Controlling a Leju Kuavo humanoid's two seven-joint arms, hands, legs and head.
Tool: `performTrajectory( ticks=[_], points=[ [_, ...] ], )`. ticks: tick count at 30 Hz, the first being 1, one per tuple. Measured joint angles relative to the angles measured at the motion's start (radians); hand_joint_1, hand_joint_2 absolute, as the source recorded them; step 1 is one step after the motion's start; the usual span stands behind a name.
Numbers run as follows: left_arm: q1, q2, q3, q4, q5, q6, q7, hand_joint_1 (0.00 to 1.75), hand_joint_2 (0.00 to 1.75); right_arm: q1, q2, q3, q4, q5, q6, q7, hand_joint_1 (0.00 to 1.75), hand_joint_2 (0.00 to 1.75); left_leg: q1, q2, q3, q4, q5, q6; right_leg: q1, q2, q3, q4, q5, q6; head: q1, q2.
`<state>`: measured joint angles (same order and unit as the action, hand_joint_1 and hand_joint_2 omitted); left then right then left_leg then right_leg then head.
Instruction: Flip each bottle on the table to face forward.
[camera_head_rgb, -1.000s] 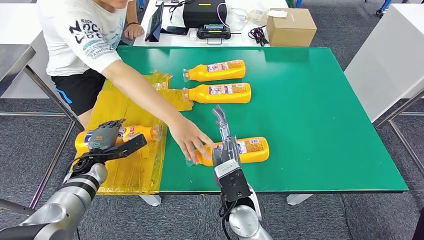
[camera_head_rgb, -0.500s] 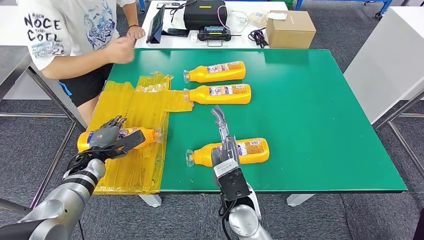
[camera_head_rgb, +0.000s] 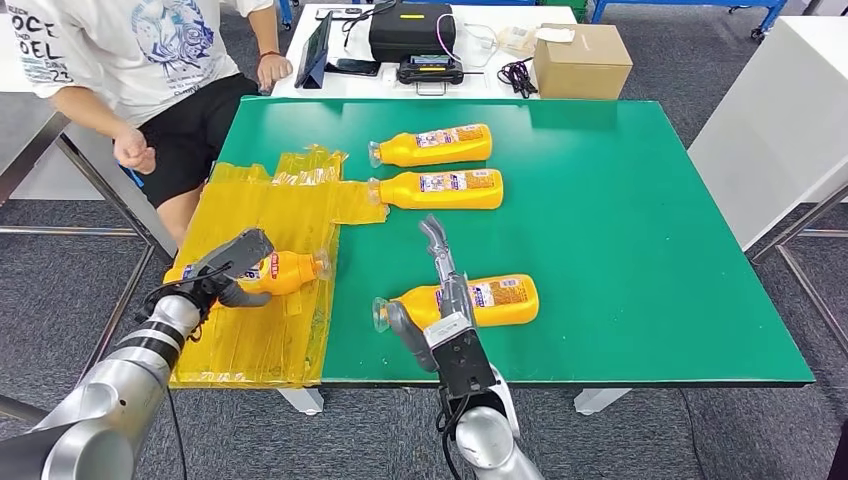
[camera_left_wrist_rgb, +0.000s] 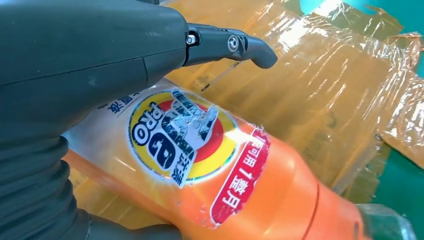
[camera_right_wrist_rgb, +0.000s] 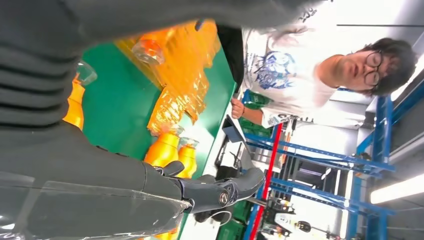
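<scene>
My left hand (camera_head_rgb: 228, 262) rests on the bottle on the yellow sheet (camera_head_rgb: 268, 273), at the near left of the green table (camera_head_rgb: 640, 220); the left wrist view shows its dark fingers (camera_left_wrist_rgb: 227, 44) open over that bottle's round label, thumb underneath. The bottle lies on its side, cap pointing right, on the crinkled yellow plastic sheet (camera_head_rgb: 270, 200). My right hand (camera_head_rgb: 437, 300) hovers over the near bottle (camera_head_rgb: 500, 298), which lies on its side near the table's front edge, cap to the left; fingers are spread, one stretched far forward, holding nothing. Two far bottles (camera_head_rgb: 432, 145) lie side by side further back, caps left. A person (camera_head_rgb: 120, 50) stands at the far left corner, arm drawn back from the table.
</scene>
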<state>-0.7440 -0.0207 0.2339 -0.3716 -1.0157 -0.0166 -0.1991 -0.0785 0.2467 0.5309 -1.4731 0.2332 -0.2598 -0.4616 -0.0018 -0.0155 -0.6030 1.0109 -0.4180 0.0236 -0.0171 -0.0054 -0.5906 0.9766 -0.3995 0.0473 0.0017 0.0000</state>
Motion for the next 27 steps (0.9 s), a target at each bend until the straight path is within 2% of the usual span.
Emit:
performTrajectory(
  ticks=[15, 24, 26, 27],
  points=[
    [-0.003, -0.003, 0.020, 0.000, 0.023, -0.026, -0.005, 0.00, 1.75, -0.005, 0.004, -0.008, 0.026, -0.004, 0.000, 0.001, 0.00, 1.75, 0.000, 0.000, 0.000, 0.000, 0.000, 0.000, 0.000, 0.000, 0.000, 0.000, 0.000, 0.000, 0.000, 0.000],
    [-0.005, -0.006, 0.061, -0.003, 0.177, -0.169, -0.062, 0.00, 1.75, -0.011, 0.012, -0.021, 0.044, -0.028, -0.010, -0.003, 0.00, 1.75, 0.000, 0.000, 0.000, 0.000, 0.000, 0.000, 0.000, 0.000, 0.000, 0.000, 0.000, 0.000, 0.000, 0.000],
    [-0.002, -0.007, 0.063, -0.007, 0.199, -0.160, -0.095, 0.00, 1.75, -0.014, 0.013, -0.023, 0.050, -0.034, -0.010, -0.003, 0.00, 1.75, 0.000, 0.000, 0.000, 0.000, 0.000, 0.000, 0.000, 0.000, -0.001, 0.000, 0.000, 0.000, 0.000, 0.000],
    [0.006, -0.010, 0.063, -0.015, 0.211, -0.120, -0.139, 0.00, 1.75, -0.015, 0.013, -0.023, 0.053, -0.038, -0.010, -0.004, 0.00, 1.75, 0.000, 0.000, -0.001, 0.000, 0.000, 0.000, 0.000, 0.000, -0.001, 0.000, 0.000, 0.000, 0.000, 0.000]
  ],
)
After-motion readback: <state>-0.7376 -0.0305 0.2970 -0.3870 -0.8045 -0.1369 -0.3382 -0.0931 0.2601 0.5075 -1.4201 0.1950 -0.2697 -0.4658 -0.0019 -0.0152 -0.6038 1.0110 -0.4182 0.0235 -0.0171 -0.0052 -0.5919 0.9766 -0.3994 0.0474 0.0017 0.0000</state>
